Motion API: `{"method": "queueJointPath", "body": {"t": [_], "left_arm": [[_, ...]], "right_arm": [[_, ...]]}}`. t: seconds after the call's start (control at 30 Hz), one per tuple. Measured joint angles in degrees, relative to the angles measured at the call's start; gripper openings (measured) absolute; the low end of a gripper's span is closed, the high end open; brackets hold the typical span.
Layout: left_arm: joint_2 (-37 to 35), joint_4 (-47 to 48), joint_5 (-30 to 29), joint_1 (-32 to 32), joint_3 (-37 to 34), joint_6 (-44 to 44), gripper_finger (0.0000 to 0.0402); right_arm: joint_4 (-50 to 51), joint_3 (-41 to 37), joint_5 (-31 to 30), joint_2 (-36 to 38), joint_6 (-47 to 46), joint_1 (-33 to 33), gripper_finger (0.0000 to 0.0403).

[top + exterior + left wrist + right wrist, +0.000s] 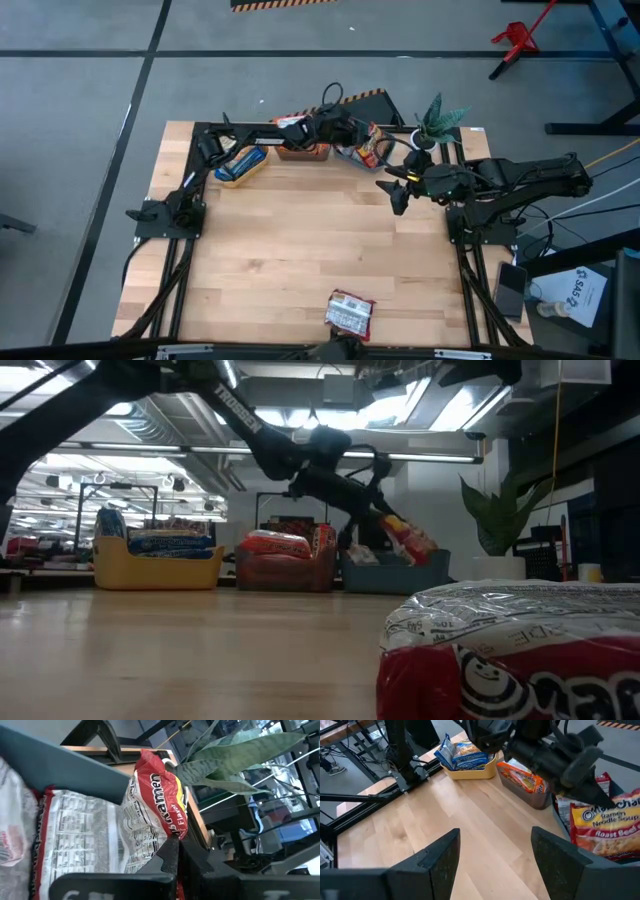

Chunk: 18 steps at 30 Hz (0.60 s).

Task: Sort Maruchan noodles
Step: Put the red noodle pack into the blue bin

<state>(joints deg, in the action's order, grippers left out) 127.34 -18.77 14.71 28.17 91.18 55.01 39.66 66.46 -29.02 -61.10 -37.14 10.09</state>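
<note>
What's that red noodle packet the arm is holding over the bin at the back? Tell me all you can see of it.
The red packet is a crinkly plastic pouch of Maruchan ramen noodle soup, red and yellow on the front with the word "Roast" readable, white with small black print on the back. The left gripper pinches its upper edge, so it hangs tilted over the teal bin, at the right end of the row of bins. Other red packets lie beneath it in that bin; whether it touches them cannot be told.
</note>
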Motion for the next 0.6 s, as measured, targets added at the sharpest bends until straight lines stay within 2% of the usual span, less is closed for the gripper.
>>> {"method": "queueJointPath", "body": {"t": [0.17,0.33,0.43,0.6], "left_arm": [[1.37,-0.47,-0.84,0.23,0.14,-0.09,0.0000],[1.76,-0.12,-5.40,0.34,0.14,-0.08,0.0004],[1.78,0.12,-7.62,0.41,0.10,-1.06,0.0016],[1.85,0.12,-7.94,0.45,0.01,-2.99,0.0049]], "right_arm": [[-0.02,0.00,-0.01,0.00,-0.01,0.00,0.0232],[-0.02,0.00,0.02,0.00,-0.01,0.00,0.0232],[-0.02,0.00,0.02,0.00,-0.01,0.00,0.0232],[-0.02,0.00,0.05,0.00,-0.01,0.00,0.0232]]}}
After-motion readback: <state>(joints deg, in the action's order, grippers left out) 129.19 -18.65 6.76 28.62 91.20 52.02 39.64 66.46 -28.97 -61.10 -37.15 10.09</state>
